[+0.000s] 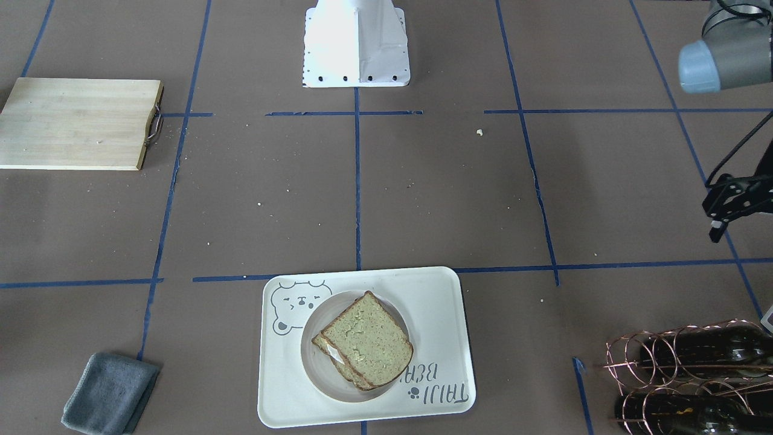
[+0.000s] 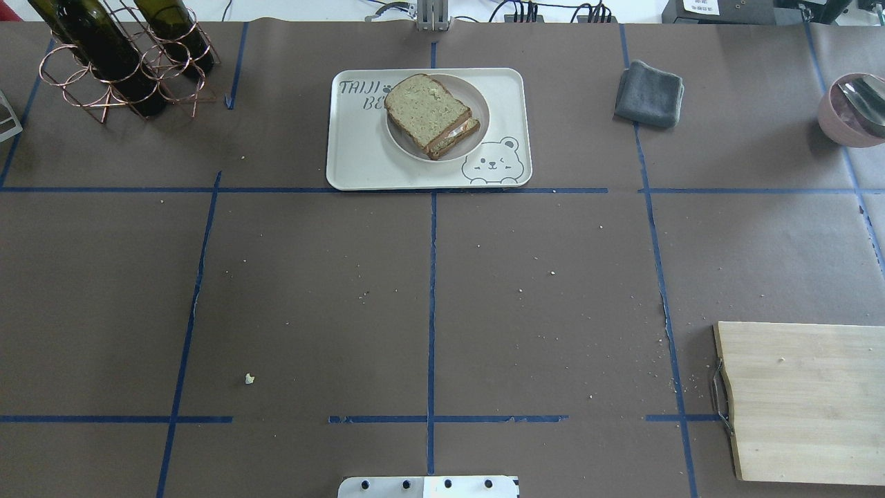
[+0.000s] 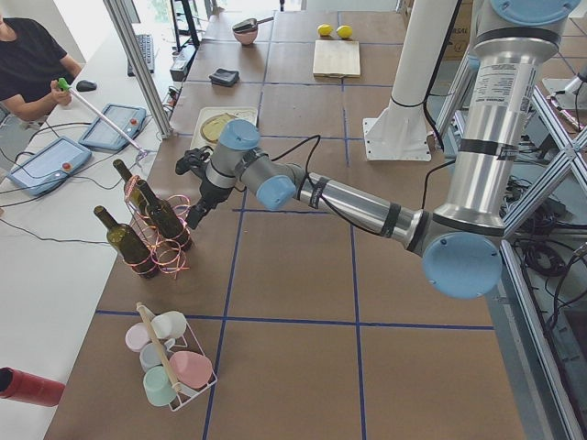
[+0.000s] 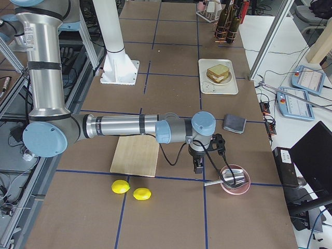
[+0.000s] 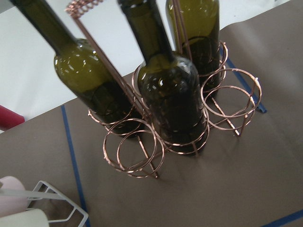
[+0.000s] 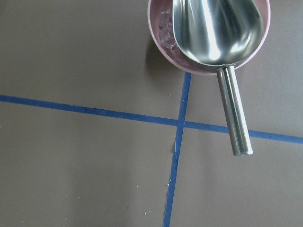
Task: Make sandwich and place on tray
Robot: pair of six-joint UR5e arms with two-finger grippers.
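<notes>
Left gripper (image 3: 195, 218): well left of tray, just beside bottle rack (image 2: 104, 76); released or clenched, cannot tell.
Tray (image 2: 359, 162): landmark, lies flat on table.
Sandwich (image 2: 430, 114): stacked on round plate (image 2: 413, 146), on tray.
Grey cloth (image 2: 648, 93): right of tray, apart.
Right gripper (image 4: 197, 167): far right of tray, near pink bowl (image 4: 236, 181); state cannot be told.

Middle of table (image 2: 429, 290), near edge up to tray (image 2: 359, 162): crumbs only, open from above and both sides. Far edge, centre: tray, with sandwich (image 2: 430, 114) standing above its rim. Far left corner: wire rack (image 2: 76, 76) with upright bottles (image 2: 114, 66), tall, bars a low sweep; left gripper (image 3: 194, 218) hangs just beside it. Grey cloth (image 2: 648, 93) lies flat, bare gap to tray. Right edge: pink bowl (image 2: 833, 121). Near right corner: cutting board (image 2: 802, 401), low.
</notes>
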